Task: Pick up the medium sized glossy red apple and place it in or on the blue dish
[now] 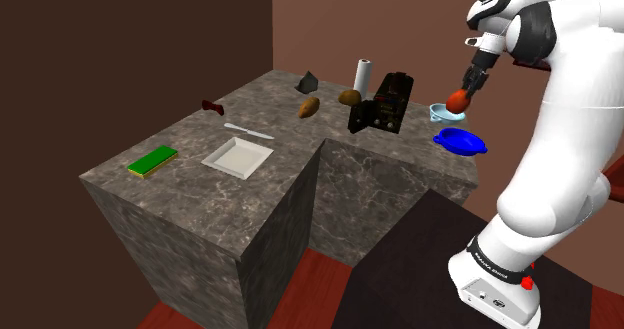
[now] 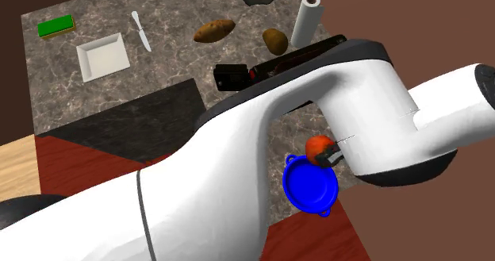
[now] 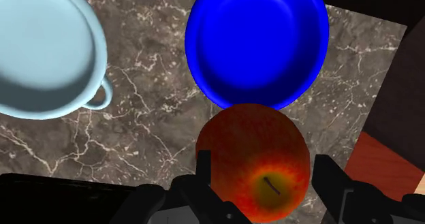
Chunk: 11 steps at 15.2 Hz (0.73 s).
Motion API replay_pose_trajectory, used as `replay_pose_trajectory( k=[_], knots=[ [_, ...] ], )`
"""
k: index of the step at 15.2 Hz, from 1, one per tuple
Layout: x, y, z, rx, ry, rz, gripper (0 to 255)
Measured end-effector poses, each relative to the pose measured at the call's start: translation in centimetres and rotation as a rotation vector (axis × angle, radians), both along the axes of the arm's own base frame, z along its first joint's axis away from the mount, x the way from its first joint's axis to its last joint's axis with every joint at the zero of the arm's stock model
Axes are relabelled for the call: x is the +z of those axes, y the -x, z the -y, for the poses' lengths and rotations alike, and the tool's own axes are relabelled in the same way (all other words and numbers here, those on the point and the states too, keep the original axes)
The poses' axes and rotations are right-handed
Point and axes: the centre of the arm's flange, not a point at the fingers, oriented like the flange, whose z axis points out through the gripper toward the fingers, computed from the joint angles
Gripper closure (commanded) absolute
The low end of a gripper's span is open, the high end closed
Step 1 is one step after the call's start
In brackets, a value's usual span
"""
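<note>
Here the jaws clasp the red apple (image 3: 252,163) between them, seemingly hanging above the marbled surface (image 3: 150,131), just beside the blue dish (image 3: 257,45) and near a pale blue cup (image 3: 41,52).

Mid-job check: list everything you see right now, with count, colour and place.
apple: 1, red, clasped in the gripper, just short of the blue dish
blue dish: 1, blue, counter edge near the arm, empty
cup: 1, light blue, beside the blue dish
appliance: 1, black, mid-counter
paper roll: 1, white, upright by the appliance
potatoes: 2, brown, near the paper roll
wedge: 1, dark grey, far edge
knife: 1, white, beside the tray
tray: 1, white, empty
block: 1, green, near the tray
small object: 1, dark red, far edge
counter: 1, dark marbled
arm: 1, white
gripper: 1, black, shut on the apple
</note>
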Motion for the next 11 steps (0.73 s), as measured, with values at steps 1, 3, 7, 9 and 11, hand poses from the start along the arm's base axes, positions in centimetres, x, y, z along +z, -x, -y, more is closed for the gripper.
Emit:
replay_pose_trajectory(
  k=[1,3,7,9,11],
  knots=[
    [0.3,1.3,0.2,0.000,0.000,0.000,255],
    [0.9,4.0,0.1,0.000,0.000,0.000,255],
    [0.2,7.3,0.2,0.000,-0.001,0.000,255],
    [-0.8,7.4,0.2,0.000,-0.001,-0.001,255],
    [-1.8,7.4,0.2,0.001,-0.001,-0.001,255]
  ],
)
